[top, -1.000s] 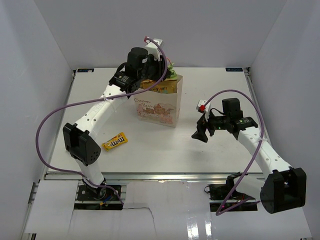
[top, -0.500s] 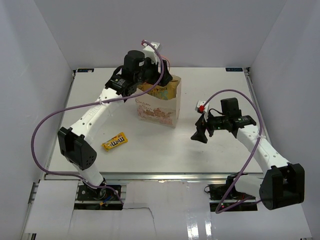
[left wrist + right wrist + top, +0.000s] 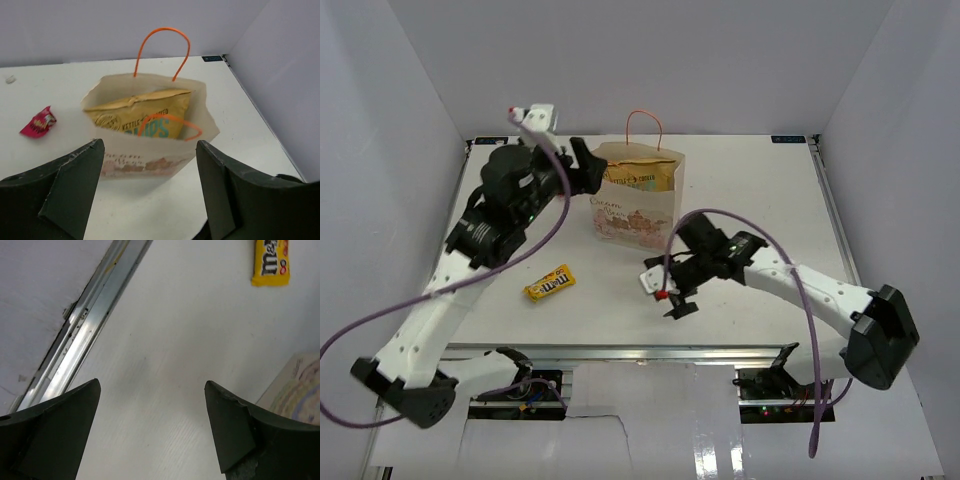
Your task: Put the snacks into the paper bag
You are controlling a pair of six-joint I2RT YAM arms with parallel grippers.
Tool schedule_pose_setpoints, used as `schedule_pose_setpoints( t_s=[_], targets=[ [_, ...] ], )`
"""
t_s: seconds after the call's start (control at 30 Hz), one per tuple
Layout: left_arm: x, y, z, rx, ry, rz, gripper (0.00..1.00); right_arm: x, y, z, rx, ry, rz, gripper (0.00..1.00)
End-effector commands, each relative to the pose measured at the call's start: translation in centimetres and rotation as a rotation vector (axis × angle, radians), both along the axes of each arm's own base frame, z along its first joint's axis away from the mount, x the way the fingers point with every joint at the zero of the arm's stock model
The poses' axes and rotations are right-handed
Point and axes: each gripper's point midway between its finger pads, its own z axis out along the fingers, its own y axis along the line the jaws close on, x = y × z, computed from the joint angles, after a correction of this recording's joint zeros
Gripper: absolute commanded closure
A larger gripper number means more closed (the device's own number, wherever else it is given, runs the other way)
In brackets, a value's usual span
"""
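Left arm [image 3: 470, 240] leans in over the left side of the table [image 3: 760, 200]. The left gripper [image 3: 149, 145] hangs just left of the bag [image 3: 638, 215] and up near its top edge. Its fingers [image 3: 75, 175] are spread wide with nothing between them.

Down in front of that arm, the M&M's [image 3: 549, 284] lie flat on the table, well apart from the bag and not touched by anything.

The bag stands upright mid-table with its mouth open. The chips [image 3: 145, 112] are already inside, standing on edge, with the top seam just below the bag's rim. One orange handle [image 3: 162, 32] sticks straight up and the other flops over into the opening.

In the left wrist view there's also a red packet [image 3: 38, 122] on the table, off to the left of the bag and clear of it. I can't find it in the top view.

The right gripper [image 3: 152, 385] sits low over the table in front of the bag, turned toward the left. Its jaws are wide apart and empty. Its camera catches the M&M's up ahead, a corner of the bag at the right, and the table's metal rail [image 3: 95, 325].
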Motion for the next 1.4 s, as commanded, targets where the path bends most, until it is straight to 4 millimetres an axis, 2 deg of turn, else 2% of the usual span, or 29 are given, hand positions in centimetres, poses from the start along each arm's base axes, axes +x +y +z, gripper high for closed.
schedule_pose_setpoints(
  t_s=[0.0,0.03,0.07,0.1,0.13,0.17,0.2,0.23,0.27,0.3,0.37,0.43,0.63,0.77,0.83,0.93,1.0,1.03,1.17,1.2,1.23,1.27,1.33,1.37],
  targets=[
    [-3.8,5.4,-1.0,-0.048,0.027,0.174,0.16,2.5,6.6,0.0,0.025,-0.249,0.022,0.1],
    [-4.6,6.1,-2.5,-0.061,0.063,0.197,0.15,2.3,9.0,0.5,0.038,-0.251,-0.024,0.1],
    [-6.4,7.4,-2.1,-0.094,0.053,0.214,0.15,3.4,11.9,2.0,0.12,-0.288,-0.074,0.1],
    [-7.1,8.3,-2.1,-0.116,0.052,0.239,0.15,4.2,14.0,0.2,0.108,-0.264,-0.131,0.1],
    [-7.9,8.7,-2.3,-0.135,0.056,0.243,0.15,4.6,15.9,0.1,0.122,-0.222,-0.237,0.09],
    [-8.5,8.9,-3.0,-0.149,0.074,0.244,0.15,5.5,18.4,2.5,0.192,-0.225,-0.258,0.09],
    [-9.7,9.6,-2.5,-0.181,0.057,0.246,0.15,5.9,20.0,0.2,0.165,-0.189,-0.256,0.09],
    [-10.1,9.9,-2.7,-0.194,0.065,0.253,0.15,5.9,21.6,0.4,0.196,-0.149,-0.267,0.09],
    [-10.6,10.2,-3.4,-0.203,0.087,0.261,0.15,6.6,23.2,1.7,0.244,-0.153,-0.276,0.09],
    [-11.2,10.6,-3.4,-0.219,0.085,0.263,0.15,7.0,24.5,0.2,0.247,-0.147,-0.279,0.09],
    [-11.9,11.0,-4.2,-0.229,0.113,0.274,0.15,6.9,26.1,-0.4,0.255,-0.129,-0.271,0.09],
    [-12.7,11.2,-4.9,-0.261,0.127,0.272,0.15,6.9,27.5,-1.9,0.25,-0.116,-0.266,0.09],
    [-14.2,12.1,-5.6,-0.307,0.144,0.285,0.15,6.8,29.9,-5.2,0.227,-0.088,-0.295,0.12],
    [-14.2,11.9,-6.2,-0.302,0.169,0.287,0.15,6.6,30.6,-7.0,0.214,-0.108,-0.282,0.13],
    [-14.1,11.9,-6.2,-0.306,0.174,0.286,0.15,7.0,30.8,-7.3,0.215,-0.12,-0.294,0.14],
    [-14.0,11.7,-6.1,-0.306,0.179,0.286,0.15,7.4,30.8,-8.4,0.198,-0.127,-0.313,0.21],
    [-13.8,11.5,-6.1,-0.303,0.185,0.284,0.15,7.6,30.5,-8.8,0.189,-0.124,-0.324,0.32],
    [-13.8,11.5,-6.1,-0.302,0.186,0.285,0.15,7.4,30.3,-9.1,0.181,-0.12,-0.32,0.42],
    [-13.5,11.3,-6.1,-0.306,0.192,0.287,0.15,6.9,29.5,-9.0,0.171,-0.098,-0.313,0.67],
    [-13.5,11.3,-6.2,-0.304,0.195,0.289,0.15,6.6,29.3,-9.0,0.167,-0.084,-0.303,0.69],
    [-13.4,11.3,-6.2,-0.304,0.195,0.289,0.15,6.3,29.0,-7.8,0.182,-0.076,-0.298,0.76],
    [-13.3,11.2,-6.2,-0.306,0.198,0.29,0.15,5.9,28.3,-8.3,0.164,-0.064,-0.291,0.8],
    [-13.2,11.1,-6.3,-0.305,0.199,0.29,0.15,5.0,27.2,-7.6,0.163,-0.031,-0.257,0.88],
    [-13.1,11.1,-6.4,-0.307,0.198,0.292,0.15,4.7,26.7,-5.5,0.187,-0.027,-0.243,0.92]
  ],
)
